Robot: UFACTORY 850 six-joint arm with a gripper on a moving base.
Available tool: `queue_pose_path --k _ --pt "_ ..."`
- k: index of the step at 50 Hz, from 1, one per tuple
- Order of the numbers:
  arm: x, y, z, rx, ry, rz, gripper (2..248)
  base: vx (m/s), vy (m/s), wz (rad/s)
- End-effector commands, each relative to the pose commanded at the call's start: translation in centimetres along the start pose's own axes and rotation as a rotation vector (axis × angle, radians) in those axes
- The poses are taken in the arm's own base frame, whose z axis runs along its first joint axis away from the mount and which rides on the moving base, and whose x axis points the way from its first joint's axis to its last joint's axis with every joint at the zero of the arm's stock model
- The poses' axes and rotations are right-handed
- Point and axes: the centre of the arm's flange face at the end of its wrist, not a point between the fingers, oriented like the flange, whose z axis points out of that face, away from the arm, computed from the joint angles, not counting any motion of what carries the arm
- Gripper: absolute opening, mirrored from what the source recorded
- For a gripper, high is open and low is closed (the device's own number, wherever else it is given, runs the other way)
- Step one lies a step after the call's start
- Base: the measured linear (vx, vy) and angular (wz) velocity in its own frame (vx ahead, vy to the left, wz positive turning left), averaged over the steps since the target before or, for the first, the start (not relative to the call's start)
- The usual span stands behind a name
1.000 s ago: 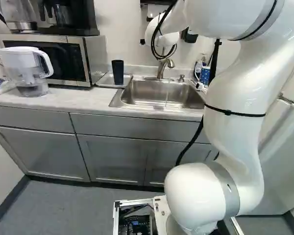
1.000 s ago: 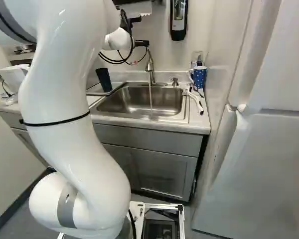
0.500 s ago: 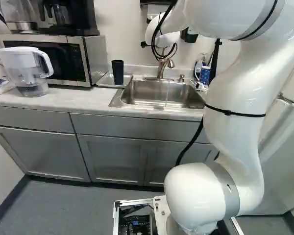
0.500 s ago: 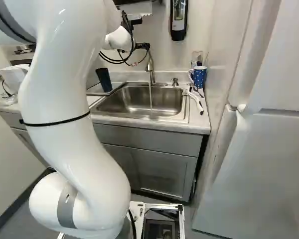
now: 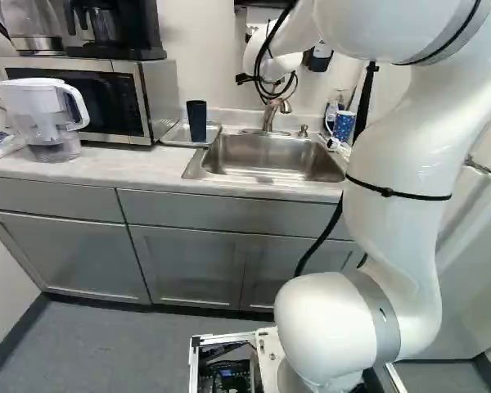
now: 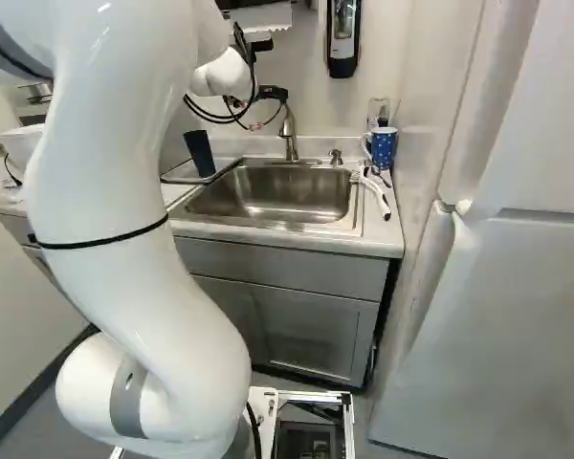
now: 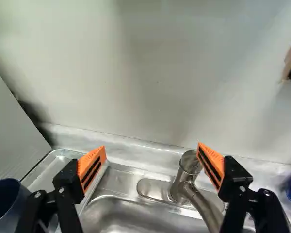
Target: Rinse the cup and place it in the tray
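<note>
dark cup (image 5: 196, 121) — just one — stands on one tray (image 5: 176, 136), with one claw (image 6: 274, 94) spread wide near one faucet (image 6: 289, 136).

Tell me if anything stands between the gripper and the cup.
Nothing visible stands between the open gripper and the cup, which is on the tray. The faucet is by the finger farther from the cup, so it looks out of the way.

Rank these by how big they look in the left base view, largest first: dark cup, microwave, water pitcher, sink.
1. Microwave, partly hidden
2. Sink and water pitcher: too close to rank, one wide and low, the other narrower but taller
3. Dark cup
</note>
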Motion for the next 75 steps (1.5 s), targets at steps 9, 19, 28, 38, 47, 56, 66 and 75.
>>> queue_pose_path --k 9,19,28,38,47,56,66,75 --pt "-0.1 0.0 -0.5 0.0 -0.002 0.0 247 0.0 0.0 0.0" --pt "-0.2 0.2 -1.0 -0.003 -0.003 0.001 247 0.0 0.0 0.0" --pt "-0.2 0.7 -1.6 -0.011 0.019 0.003 247 0.0 0.0 0.0" --pt "-0.4 1.7 -3.0 -0.028 0.031 0.008 247 0.0 0.0 0.0" --pt "-0.9 2.4 -4.6 -0.04 0.028 0.012 247 0.0 0.0 0.0" --pt "-1.4 2.9 -6.4 -0.052 0.026 0.015 247 0.0 0.0 0.0" --pt "-2.0 3.5 -8.3 -0.065 0.025 0.019 247 0.0 0.0 0.0" --pt "-2.5 4.0 -10.1 -0.077 0.025 0.023 247 0.0 0.0 0.0"
